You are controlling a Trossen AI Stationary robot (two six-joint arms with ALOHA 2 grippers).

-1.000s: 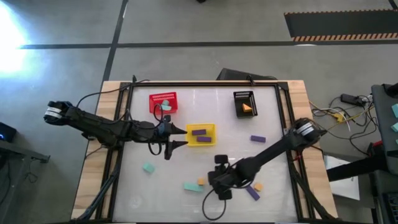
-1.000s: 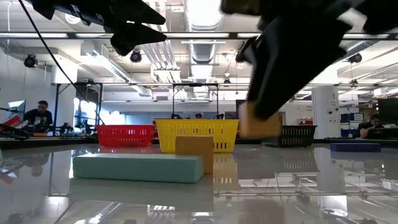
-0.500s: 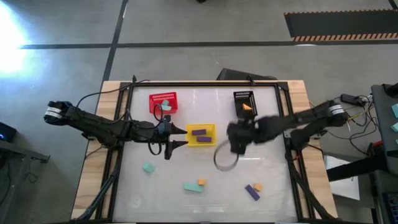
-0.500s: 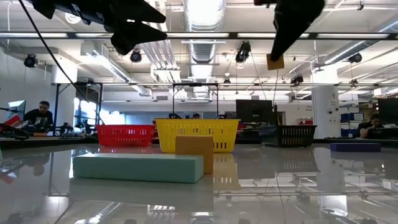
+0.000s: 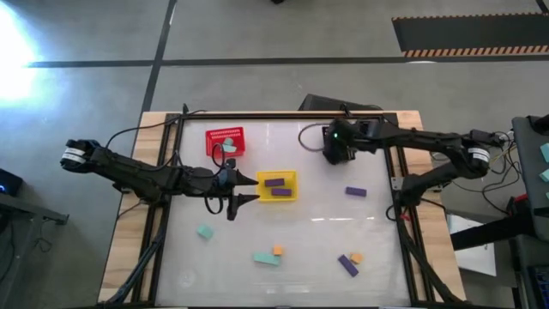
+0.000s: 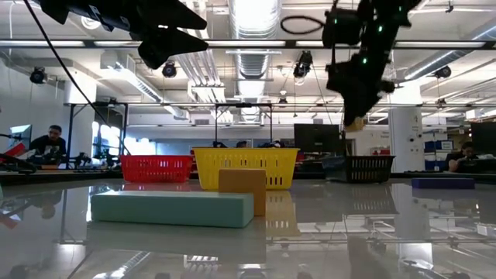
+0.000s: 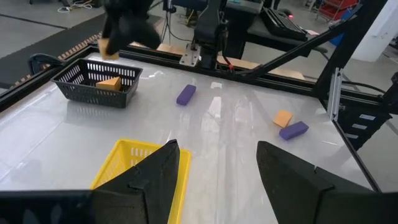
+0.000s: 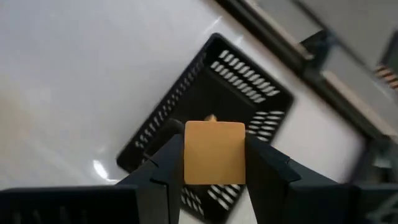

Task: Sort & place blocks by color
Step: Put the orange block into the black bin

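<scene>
Orange block [image 8: 214, 152] hung clamped between dark fingers above the black basket [image 8: 186, 134], which held another orange block [image 7: 108, 83]. Two purple bars [image 5: 276, 186] lay in yellow basket [image 5: 262, 190]. Teal, orange, purple blocks [image 5: 268, 256] were scattered near the table's front edge.

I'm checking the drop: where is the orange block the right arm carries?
The orange block is pinched in the right gripper, in the air above the black mesh basket at the table's far right in the high view.
</scene>
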